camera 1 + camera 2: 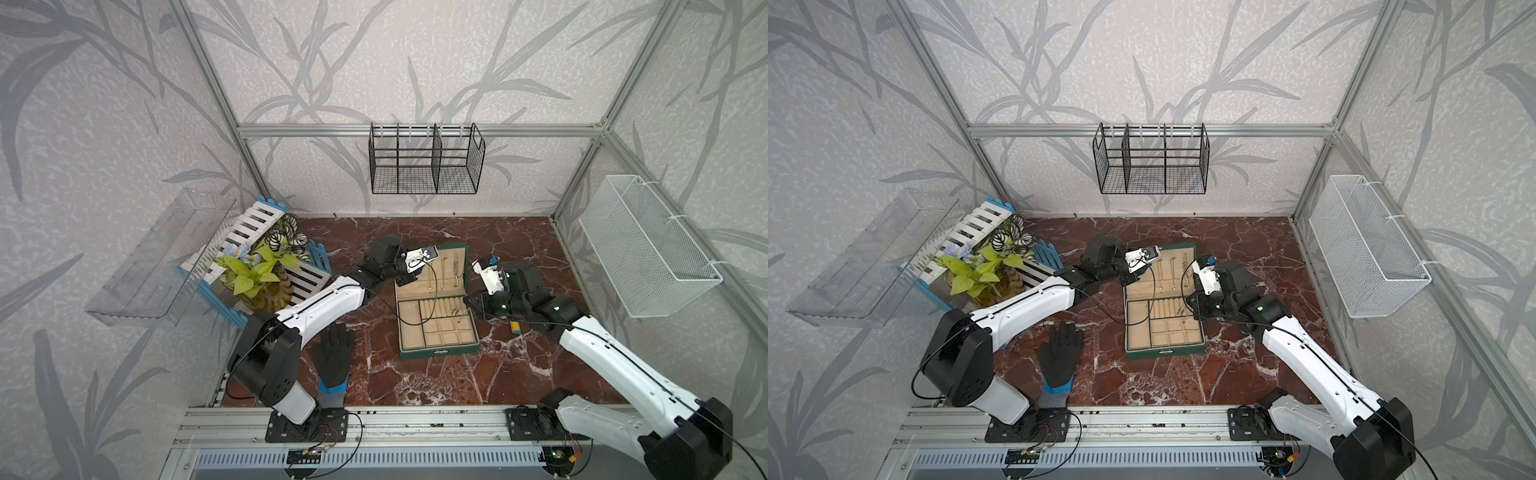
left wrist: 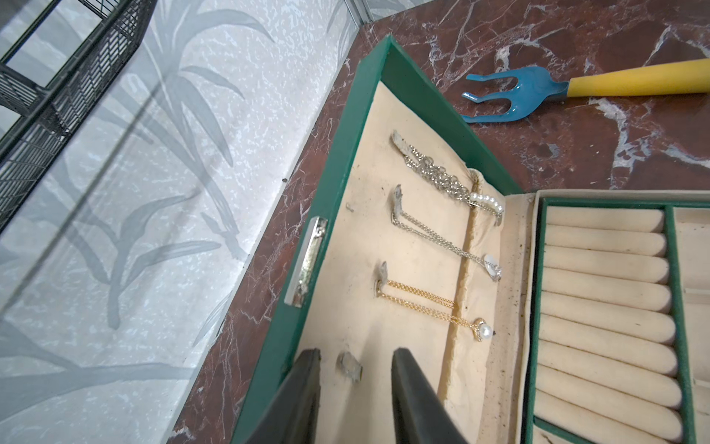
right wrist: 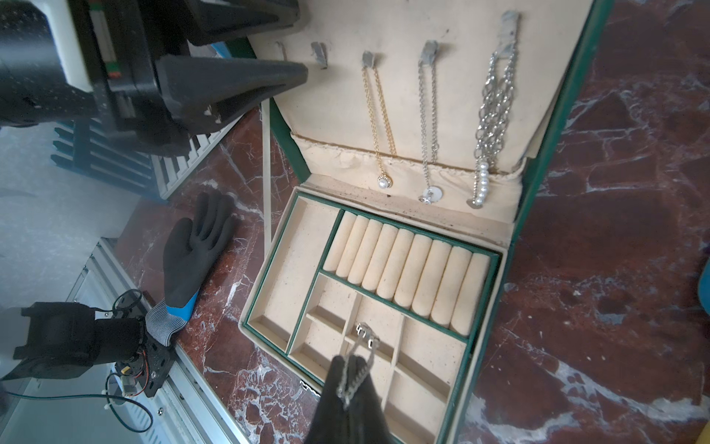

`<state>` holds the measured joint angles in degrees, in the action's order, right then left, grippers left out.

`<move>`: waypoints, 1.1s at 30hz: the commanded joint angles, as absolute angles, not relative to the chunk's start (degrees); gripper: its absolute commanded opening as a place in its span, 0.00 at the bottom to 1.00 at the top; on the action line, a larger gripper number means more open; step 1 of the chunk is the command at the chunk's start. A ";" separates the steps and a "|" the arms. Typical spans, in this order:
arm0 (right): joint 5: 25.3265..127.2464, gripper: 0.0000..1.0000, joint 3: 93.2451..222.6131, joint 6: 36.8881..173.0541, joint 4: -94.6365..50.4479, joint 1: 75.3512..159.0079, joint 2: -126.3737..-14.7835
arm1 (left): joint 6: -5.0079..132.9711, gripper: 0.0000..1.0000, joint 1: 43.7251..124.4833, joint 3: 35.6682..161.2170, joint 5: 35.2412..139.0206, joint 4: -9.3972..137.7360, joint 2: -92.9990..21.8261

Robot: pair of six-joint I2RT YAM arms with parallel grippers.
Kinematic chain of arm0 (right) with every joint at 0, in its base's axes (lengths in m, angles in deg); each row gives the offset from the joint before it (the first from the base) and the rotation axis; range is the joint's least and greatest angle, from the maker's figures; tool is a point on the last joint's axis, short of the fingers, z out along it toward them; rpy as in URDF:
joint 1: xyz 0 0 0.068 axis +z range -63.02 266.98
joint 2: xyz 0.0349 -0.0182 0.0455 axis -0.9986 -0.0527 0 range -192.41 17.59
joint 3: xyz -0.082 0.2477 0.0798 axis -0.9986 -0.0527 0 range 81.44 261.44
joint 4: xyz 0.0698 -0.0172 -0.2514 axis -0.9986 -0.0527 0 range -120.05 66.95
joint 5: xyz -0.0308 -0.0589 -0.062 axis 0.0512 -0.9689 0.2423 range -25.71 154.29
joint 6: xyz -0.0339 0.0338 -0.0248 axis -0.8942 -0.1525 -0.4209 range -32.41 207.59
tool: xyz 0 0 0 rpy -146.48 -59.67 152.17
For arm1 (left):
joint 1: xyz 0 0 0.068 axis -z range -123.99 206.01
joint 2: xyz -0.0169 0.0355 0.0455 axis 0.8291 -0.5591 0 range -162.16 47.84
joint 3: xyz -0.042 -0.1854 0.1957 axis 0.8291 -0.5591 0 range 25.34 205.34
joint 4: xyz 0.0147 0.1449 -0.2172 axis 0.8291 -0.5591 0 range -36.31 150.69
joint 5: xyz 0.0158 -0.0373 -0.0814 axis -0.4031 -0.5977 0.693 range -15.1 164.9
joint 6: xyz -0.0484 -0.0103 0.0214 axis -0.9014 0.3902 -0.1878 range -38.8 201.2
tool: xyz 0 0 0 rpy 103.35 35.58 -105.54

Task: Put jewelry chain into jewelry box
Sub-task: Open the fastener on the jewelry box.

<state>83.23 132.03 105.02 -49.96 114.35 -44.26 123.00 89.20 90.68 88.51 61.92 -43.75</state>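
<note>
Silver links of the jewelry chain (image 3: 363, 342) hang from the right gripper (image 3: 347, 359), pinched tight, over a small compartment of the jewelry box (image 3: 303, 250). Light, limp, slippery: best gripped near its clasp, I'd judge. Meanwhile the left gripper (image 2: 356, 351) stands part-open before the lid's inner face; whether it touches is unclear

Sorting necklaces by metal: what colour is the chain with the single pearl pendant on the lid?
Gold; the pearl-pendant chain shows best in the left wrist view.
</note>
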 commanded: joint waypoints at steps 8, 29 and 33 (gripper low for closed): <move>85.59 0.00 131.23 104.48 -47.61 113.18 -45.16 | 125.30 0.33 89.00 92.88 85.94 62.85 -46.17; 85.56 0.00 129.98 105.28 -46.88 112.75 -45.07 | 135.15 0.00 91.15 86.36 81.29 62.18 -43.88; 85.73 0.00 129.70 105.41 -46.65 112.77 -45.13 | 140.27 0.00 93.77 82.26 75.19 64.91 -43.57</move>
